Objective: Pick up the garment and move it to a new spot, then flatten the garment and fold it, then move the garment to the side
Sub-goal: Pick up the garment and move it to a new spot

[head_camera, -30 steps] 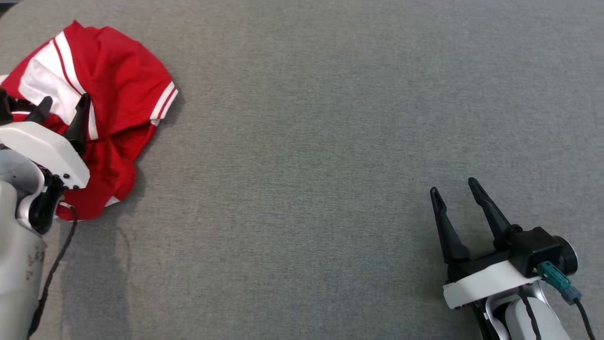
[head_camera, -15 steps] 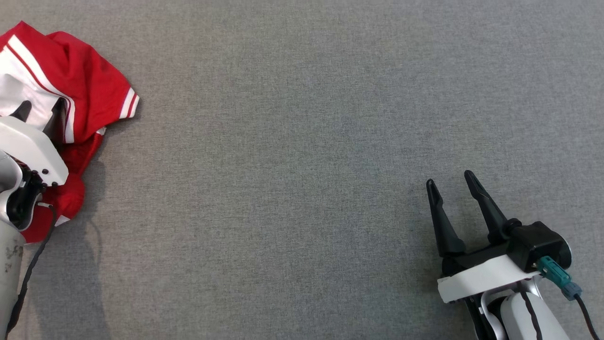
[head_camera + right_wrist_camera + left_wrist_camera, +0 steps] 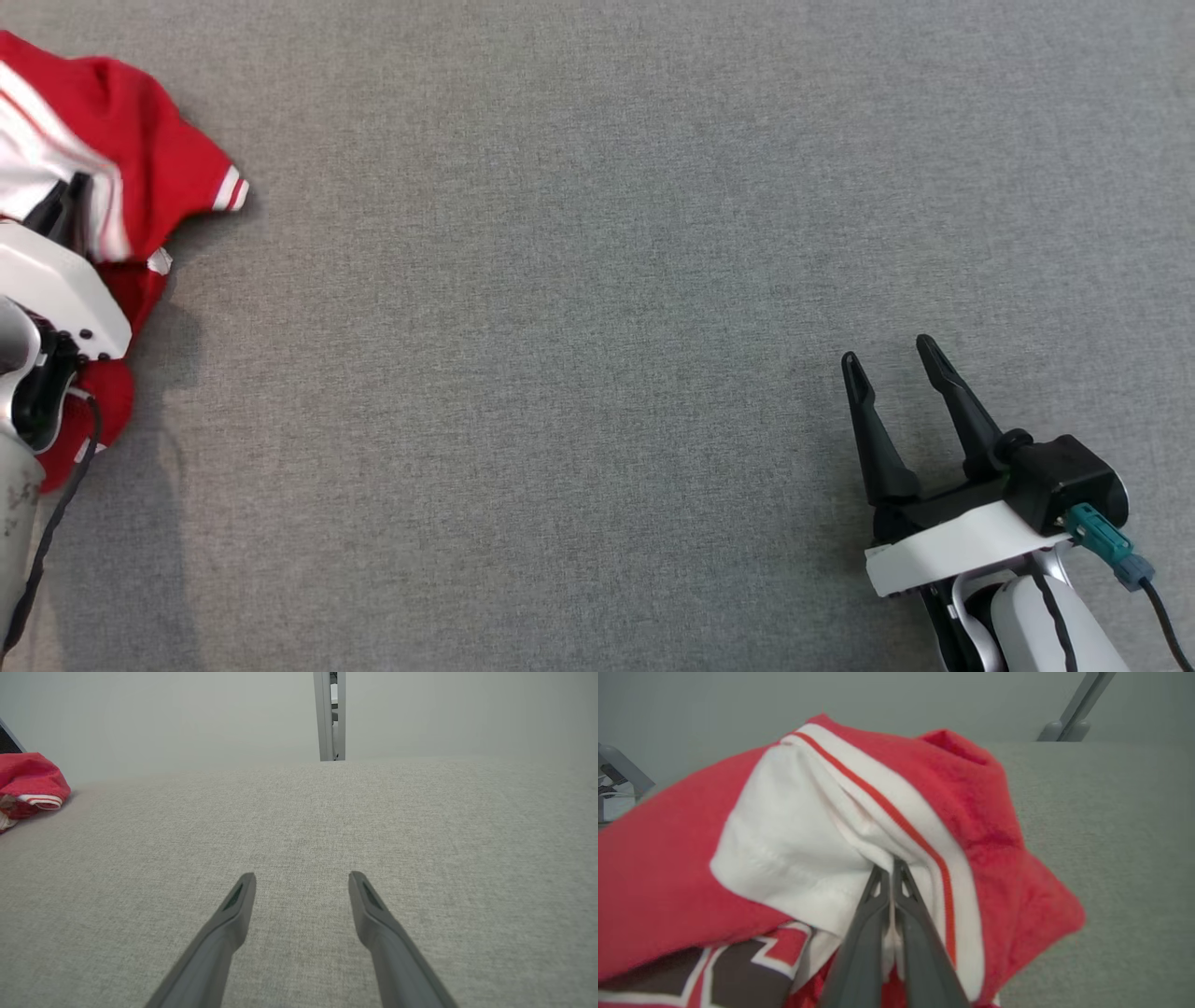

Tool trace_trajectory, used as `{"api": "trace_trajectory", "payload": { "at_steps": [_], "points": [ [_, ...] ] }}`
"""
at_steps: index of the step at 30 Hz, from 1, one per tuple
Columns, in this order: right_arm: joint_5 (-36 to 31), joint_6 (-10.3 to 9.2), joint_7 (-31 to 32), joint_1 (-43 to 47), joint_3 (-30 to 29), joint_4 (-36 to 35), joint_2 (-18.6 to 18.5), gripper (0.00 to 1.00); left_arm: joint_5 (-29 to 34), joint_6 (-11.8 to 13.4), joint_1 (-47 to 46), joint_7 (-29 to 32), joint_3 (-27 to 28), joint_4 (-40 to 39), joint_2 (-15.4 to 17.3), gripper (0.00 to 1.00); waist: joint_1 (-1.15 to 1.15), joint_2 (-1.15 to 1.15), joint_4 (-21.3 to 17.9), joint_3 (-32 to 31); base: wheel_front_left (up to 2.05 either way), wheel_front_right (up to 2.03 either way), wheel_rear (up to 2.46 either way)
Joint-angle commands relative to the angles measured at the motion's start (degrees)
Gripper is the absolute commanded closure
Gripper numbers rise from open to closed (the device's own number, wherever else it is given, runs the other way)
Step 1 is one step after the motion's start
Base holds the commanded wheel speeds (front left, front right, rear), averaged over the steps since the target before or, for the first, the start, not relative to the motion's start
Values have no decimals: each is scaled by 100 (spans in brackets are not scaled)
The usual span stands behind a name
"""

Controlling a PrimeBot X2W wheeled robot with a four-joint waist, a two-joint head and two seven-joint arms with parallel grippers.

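The left gripper (image 3: 892, 870) is pinching a white fold of the crumpled red garment (image 3: 668, 858), seemingly light and limp, at the table's (image 3: 597, 280) far left, while the right gripper (image 3: 887, 350) is standing open.

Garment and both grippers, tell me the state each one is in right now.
left gripper: shut on the garment.
garment: crumpled, pinched at a white panel.
right gripper: open, holding nothing.
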Motion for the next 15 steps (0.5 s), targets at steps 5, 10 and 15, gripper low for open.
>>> {"api": "trace_trajectory", "payload": {
  "at_steps": [5, 10, 15],
  "points": [
    [24, 11, -33, 109, -73, 13, -30, 0, 0, -7, 164, -473, -193, -419, -122, 100, 0, 0, 12, -95, 0, 0, 0],
    [69, 11, -33, 227, -89, 30, -31, 0, 16, -8, 362, -638, -419, -1048, -259, 100, 0, 0, 92, -232, 0, 0, 0],
    [78, 11, -33, 302, -78, 79, -31, 0, 11, 4, 587, -643, -593, -1883, -407, 100, 0, 0, 145, -432, 0, 0, 0]
  ]
}}
